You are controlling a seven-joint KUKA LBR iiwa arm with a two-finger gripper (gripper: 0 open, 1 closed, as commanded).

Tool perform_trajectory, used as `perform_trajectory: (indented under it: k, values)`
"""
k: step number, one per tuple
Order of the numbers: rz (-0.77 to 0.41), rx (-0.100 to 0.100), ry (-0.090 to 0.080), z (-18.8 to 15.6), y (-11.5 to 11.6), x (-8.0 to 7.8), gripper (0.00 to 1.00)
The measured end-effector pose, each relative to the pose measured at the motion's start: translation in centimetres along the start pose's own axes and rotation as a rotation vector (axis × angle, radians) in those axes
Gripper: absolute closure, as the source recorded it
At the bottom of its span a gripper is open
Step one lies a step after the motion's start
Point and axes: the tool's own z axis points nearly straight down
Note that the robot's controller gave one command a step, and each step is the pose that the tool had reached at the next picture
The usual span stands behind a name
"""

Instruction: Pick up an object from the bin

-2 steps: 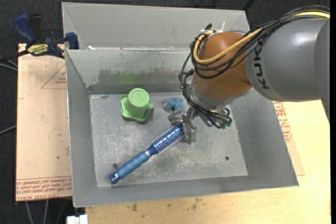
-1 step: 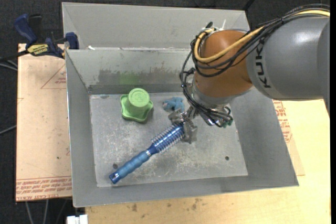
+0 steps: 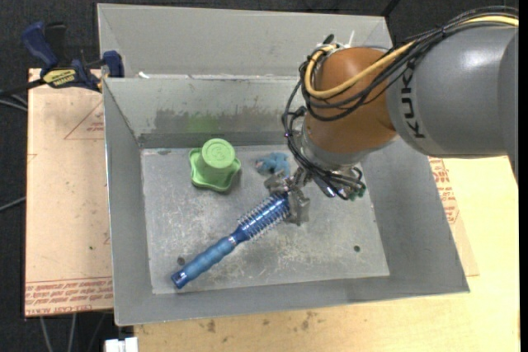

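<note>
A blue hairbrush [image 3: 235,237] lies slantwise on the bin floor, handle toward the lower left, bristle head toward the upper right. My gripper [image 3: 293,202] reaches down under the orange wrist cover, with its metal fingers at the head end of the brush. Whether the fingers clasp the brush head is hidden by the angle. A small light blue thing [image 3: 269,165] lies just up and left of the gripper. A green cup-like toy [image 3: 215,165] stands farther left, near the bin's back wall.
The arm and its orange cover hang over the right half of the bin and hide the floor beneath them. Bare bin floor lies along the front and at the far left.
</note>
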Motion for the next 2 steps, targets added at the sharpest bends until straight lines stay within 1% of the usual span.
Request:
perform_trajectory:
  k: [1, 2]
  values:
    - [0.0, 0.0, 0.0, -1.1, 0.0, -0.1, 1.0]
    - [0.002, 0.003, -0.005, -6.5, 0.0, -0.2, 1.0]
